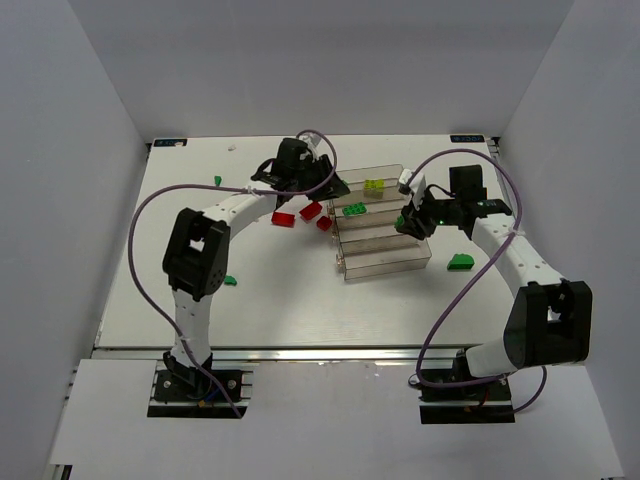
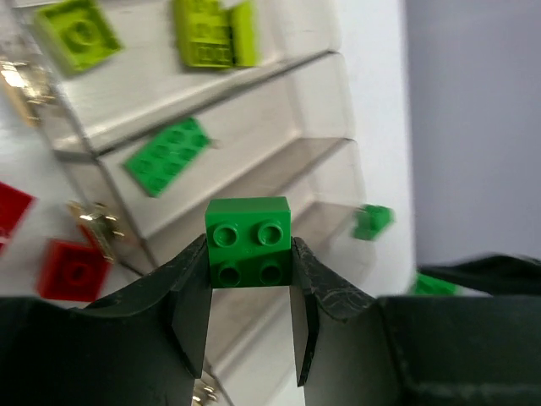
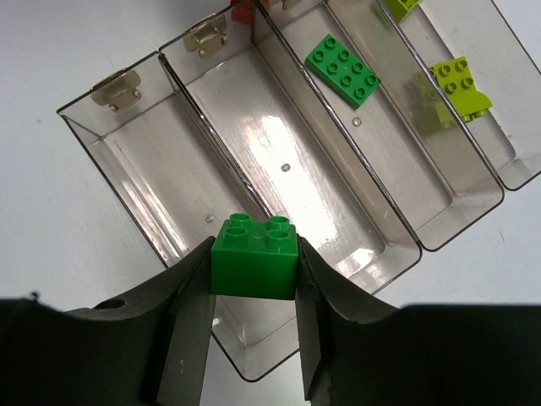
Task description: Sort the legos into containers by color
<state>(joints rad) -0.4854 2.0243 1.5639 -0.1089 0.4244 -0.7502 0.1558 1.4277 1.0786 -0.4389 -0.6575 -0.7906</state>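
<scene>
Four clear trays [image 1: 385, 262] stand side by side in a slanted row. The farthest holds yellow-green bricks [image 1: 375, 185]. The one beside it holds a flat green brick [image 1: 354, 209]; the two nearest look empty. My left gripper [image 2: 249, 245] is shut on a green 2x2 brick [image 2: 248, 222] and hovers at the trays' left end [image 1: 330, 185]. My right gripper [image 3: 254, 250] is shut on another green 2x2 brick [image 3: 254, 271] over the right end of the empty trays [image 3: 279, 169], seen in the top view [image 1: 410, 222]. Three red bricks [image 1: 283, 218] lie on the table left of the trays.
Loose green bricks lie at the far left [image 1: 217, 181], the near left [image 1: 230, 280] and right of the trays [image 1: 460, 262]. Metal clasps [image 3: 118, 85] stick out from the tray ends. White walls enclose the table on three sides.
</scene>
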